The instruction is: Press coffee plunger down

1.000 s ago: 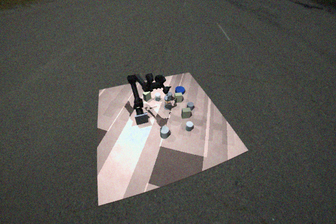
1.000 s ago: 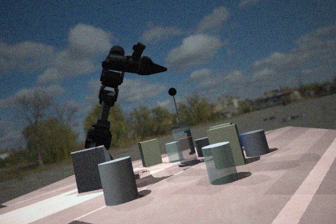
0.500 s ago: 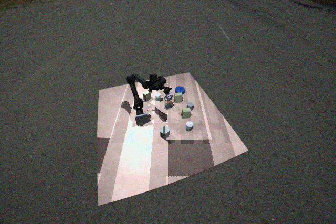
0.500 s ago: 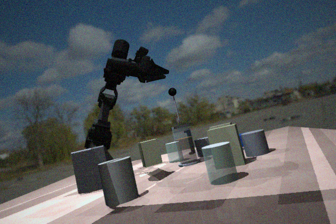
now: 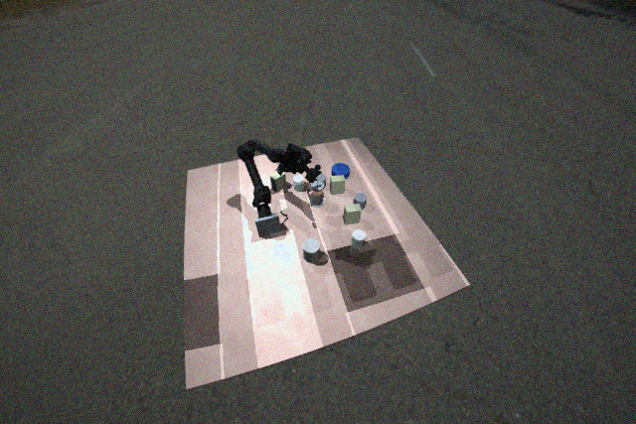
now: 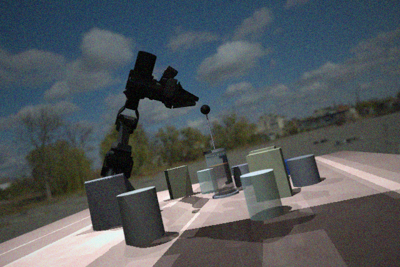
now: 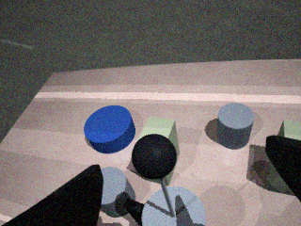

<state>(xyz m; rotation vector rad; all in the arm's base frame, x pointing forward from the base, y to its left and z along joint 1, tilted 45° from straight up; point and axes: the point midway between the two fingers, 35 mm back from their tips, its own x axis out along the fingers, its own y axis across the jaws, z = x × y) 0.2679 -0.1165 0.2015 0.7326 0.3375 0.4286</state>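
The coffee press [image 5: 316, 199] [image 6: 222, 176] stands upright, a clear cylinder on a round base. Its plunger is up: a long thin rod [image 6: 210, 132] rises from the lid [image 7: 190, 203] to a black ball knob [image 6: 205, 109] [image 7: 154, 156]. My gripper [image 6: 197, 100] [image 7: 184, 159] is open and empty. In the exterior view its fingertips are just left of the knob and slightly higher, with a small gap. In the wrist view the knob shows between the two fingers, left of the middle. In the top view gripper and knob overlap, so their gap is unclear there.
A blue cylinder [image 5: 340, 170] [image 7: 110, 128] and a green block [image 5: 337, 185] stand beyond the press. A pale cylinder [image 5: 298, 183] and another green block [image 5: 277, 182] stand near it. A grey cylinder [image 5: 360, 200] [image 7: 235, 126] and a further green block [image 5: 352, 213] stand to its right.
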